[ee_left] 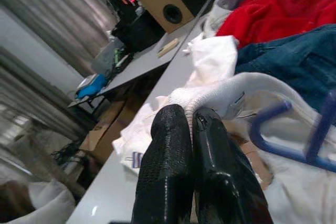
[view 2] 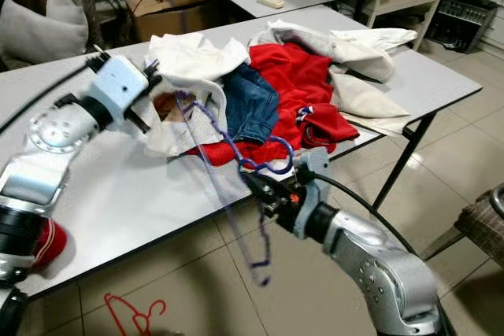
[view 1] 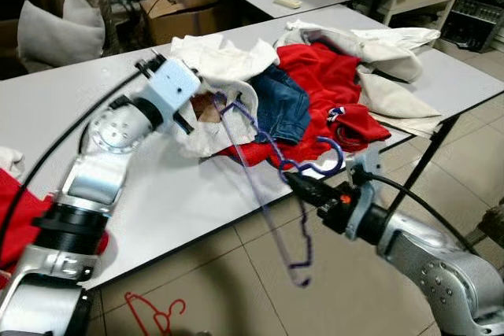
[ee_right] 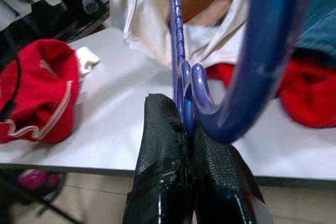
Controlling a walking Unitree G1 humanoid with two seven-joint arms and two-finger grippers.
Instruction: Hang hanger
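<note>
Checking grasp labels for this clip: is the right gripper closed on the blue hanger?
Yes. In the right wrist view the right gripper has its fingers pressed together on the blue hanger near its hook.

Blue hanger (view 1: 272, 167), white garment (view 1: 216, 76), red clothes (view 1: 331, 84), denim jeans (view 1: 282, 104)

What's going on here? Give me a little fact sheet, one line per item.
Setting: grey table on a tiled floor
Right gripper: fingers shut on the blue hanger, near its hook
Left gripper: fingers pinching the collar of the white garment
Hanger position: one end reaches into the white garment's neck, the other hangs past the table edge
Pile on table: red garment, blue jeans, more pale clothes
On floor: red hanger
</note>
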